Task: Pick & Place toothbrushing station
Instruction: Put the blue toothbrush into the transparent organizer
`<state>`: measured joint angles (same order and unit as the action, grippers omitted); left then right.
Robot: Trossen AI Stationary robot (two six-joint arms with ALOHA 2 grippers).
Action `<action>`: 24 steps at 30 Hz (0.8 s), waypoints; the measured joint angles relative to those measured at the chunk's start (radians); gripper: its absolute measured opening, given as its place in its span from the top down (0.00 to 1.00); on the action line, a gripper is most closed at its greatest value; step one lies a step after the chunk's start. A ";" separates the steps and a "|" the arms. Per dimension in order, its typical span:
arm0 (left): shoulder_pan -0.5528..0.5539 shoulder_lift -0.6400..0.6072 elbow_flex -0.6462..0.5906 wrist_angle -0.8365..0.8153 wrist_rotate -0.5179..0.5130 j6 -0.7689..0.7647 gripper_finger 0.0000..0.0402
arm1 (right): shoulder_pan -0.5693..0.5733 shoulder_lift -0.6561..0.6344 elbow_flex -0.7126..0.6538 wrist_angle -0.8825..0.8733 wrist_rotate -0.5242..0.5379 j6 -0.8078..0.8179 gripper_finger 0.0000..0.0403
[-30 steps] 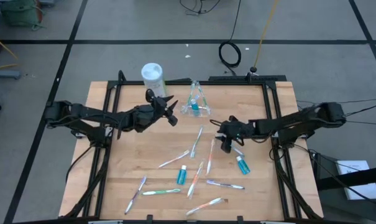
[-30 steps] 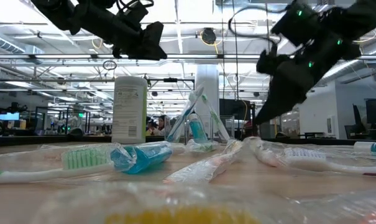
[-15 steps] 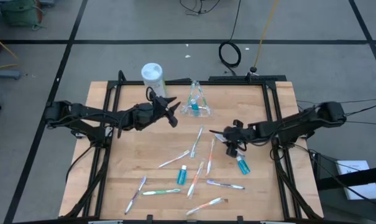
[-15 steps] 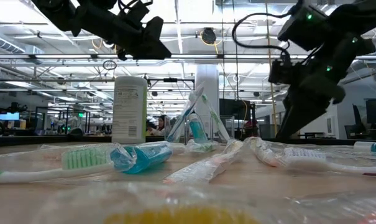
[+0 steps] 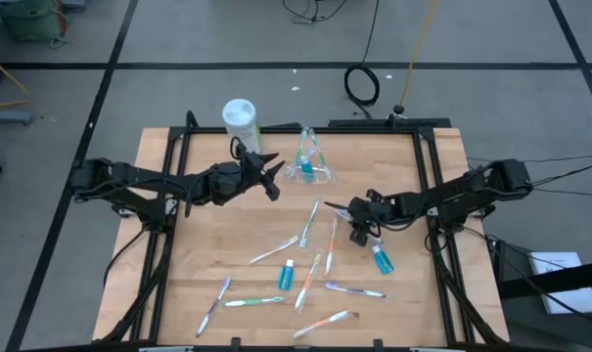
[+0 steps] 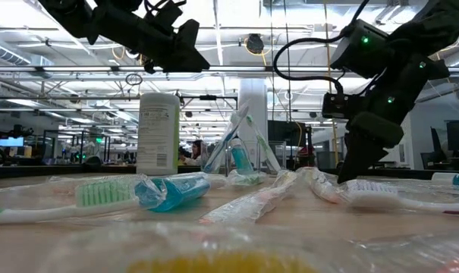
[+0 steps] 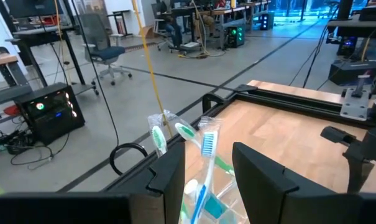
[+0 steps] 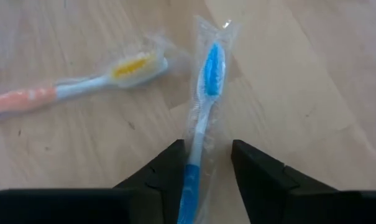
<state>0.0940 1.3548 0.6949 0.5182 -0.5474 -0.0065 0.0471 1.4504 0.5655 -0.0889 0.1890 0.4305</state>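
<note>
Toothbrushing station things lie spread over the wooden table (image 5: 207, 244). White canister (image 5: 240, 115) stands at the far left edge, largest item on the surface. Small clear cup (image 5: 307, 168) sits far centre, holding a few wrapped brushes and a blue bottle upright.

Left tool (image 5: 272, 174) hangs above the table just left of the cup, fingers (image 7: 169, 180) parted to a moderate gap with nothing between them; its wrist view looks over the cup's brush heads.

Right tool (image 5: 358, 223) is low at the table's centre right, tips down at the surface. Its fingers (image 8: 166, 168) straddle the handle of a wrapped blue toothbrush (image 8: 203, 99) lying flat; the gap is narrow, but contact with the wrapper cannot be told. An orange-handled brush with yellow bristles (image 8: 82, 84) lies just beside it, also flat.

Blue bottles: one (image 5: 382, 257) near the right tool on its near side, one (image 5: 287, 274) at centre.

Loose wrapped toothbrushes scatter across the near half, among them a green-handled one (image 5: 253, 302) and one at the near edge (image 5: 323, 323).
</note>
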 joint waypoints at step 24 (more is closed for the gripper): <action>-0.006 -0.009 0.000 0.270 -0.002 0.285 0.65 | -0.141 -0.272 -0.002 1.022 0.175 -0.668 1.00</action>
<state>0.0883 1.3457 0.6949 0.7887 -0.5499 0.2781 -0.0936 1.1784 0.5632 0.9329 0.3637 -0.2376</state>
